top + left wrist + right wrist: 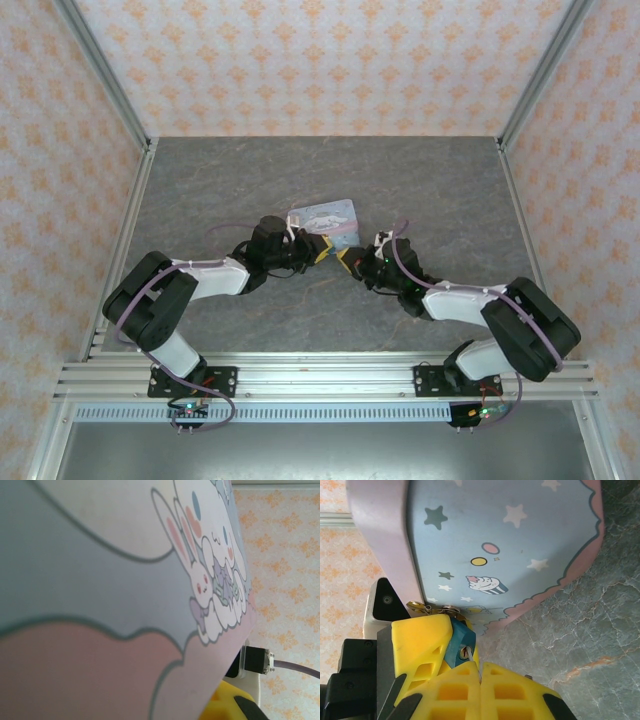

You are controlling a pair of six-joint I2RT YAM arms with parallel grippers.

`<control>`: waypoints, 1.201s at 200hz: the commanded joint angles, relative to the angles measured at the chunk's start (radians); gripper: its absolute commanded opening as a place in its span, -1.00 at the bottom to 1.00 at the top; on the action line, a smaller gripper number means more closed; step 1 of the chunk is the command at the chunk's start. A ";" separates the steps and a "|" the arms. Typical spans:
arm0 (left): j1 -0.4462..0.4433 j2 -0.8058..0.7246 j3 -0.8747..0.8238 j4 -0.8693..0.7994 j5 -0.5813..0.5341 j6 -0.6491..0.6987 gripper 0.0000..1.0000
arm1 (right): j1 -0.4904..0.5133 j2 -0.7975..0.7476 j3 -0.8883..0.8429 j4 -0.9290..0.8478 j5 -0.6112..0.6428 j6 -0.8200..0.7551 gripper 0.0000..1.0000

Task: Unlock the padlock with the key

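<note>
- Right gripper (480,671): pinched fully shut on the key (469,654), key tip in the padlock (458,642).
- Left gripper (321,251): nearly closed, clamping the padlock, yellow finger (420,640) flat against it.
- Padlock: at the near edge of the tin (510,545), between both grippers, mid-table (200,190).

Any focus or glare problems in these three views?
Left wrist: the tin is too close, most of it smeared soft, only the cartoon print fairly crisp. Right wrist: sharp on the padlock and tin, no glare. Top external: even, soft light, faint shadows; padlock too small to resolve.
</note>
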 commanded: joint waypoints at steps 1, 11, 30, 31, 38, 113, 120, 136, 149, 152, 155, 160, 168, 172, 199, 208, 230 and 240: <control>-0.010 -0.022 0.016 0.033 -0.002 0.000 -1.00 | 0.007 0.015 0.029 0.051 -0.008 0.008 -1.00; -0.013 -0.020 0.017 0.037 -0.002 -0.003 -1.00 | 0.006 0.018 0.028 0.059 -0.003 0.010 -1.00; -0.021 -0.020 0.016 0.045 -0.002 -0.007 -1.00 | 0.006 0.026 0.021 0.083 0.010 0.018 -1.00; -0.021 -0.020 0.016 0.046 -0.003 -0.007 -1.00 | 0.007 0.027 0.021 0.084 0.009 0.018 -1.00; -0.022 -0.022 0.016 0.049 -0.002 -0.010 -1.00 | 0.007 0.031 0.020 0.094 0.013 0.021 -1.00; -0.029 -0.053 -0.028 0.133 0.020 -0.037 -1.00 | -0.007 0.095 -0.014 0.278 0.023 0.094 -1.00; -0.029 -0.059 -0.030 0.134 0.021 -0.034 -1.00 | -0.011 0.098 -0.014 0.283 0.016 0.099 -1.00; -0.029 -0.070 -0.033 0.131 0.025 -0.026 -1.00 | -0.024 0.105 -0.014 0.293 -0.001 0.111 -1.00; -0.029 -0.077 -0.035 0.127 0.028 -0.020 -1.00 | -0.035 0.107 -0.016 0.306 -0.013 0.122 -1.00; -0.028 -0.078 -0.035 0.124 0.028 -0.019 -1.00 | -0.036 0.107 -0.016 0.307 -0.013 0.122 -1.00; -0.028 -0.078 -0.035 0.123 0.028 -0.018 -1.00 | -0.040 0.106 -0.017 0.310 -0.016 0.124 -1.00; -0.028 -0.079 -0.036 0.124 0.028 -0.018 -1.00 | -0.044 0.107 -0.017 0.313 -0.021 0.126 -1.00; -0.030 -0.077 -0.038 0.128 0.030 -0.018 -1.00 | -0.049 0.106 -0.016 0.314 -0.028 0.128 -1.00; -0.027 -0.077 -0.039 0.131 0.031 -0.019 -1.00 | -0.053 0.107 -0.014 0.314 -0.033 0.129 -1.00; -0.028 -0.075 -0.039 0.146 0.033 -0.022 -1.00 | -0.064 0.117 -0.006 0.315 -0.055 0.138 -1.00; -0.029 -0.075 -0.039 0.151 0.033 -0.025 -1.00 | -0.065 0.123 -0.003 0.319 -0.061 0.141 -1.00; -0.028 -0.075 -0.039 0.148 0.028 -0.028 -1.00 | -0.064 0.139 0.004 0.336 -0.067 0.153 -1.00; -0.029 -0.077 -0.039 0.144 0.022 -0.028 -1.00 | -0.064 0.146 0.007 0.340 -0.070 0.158 -1.00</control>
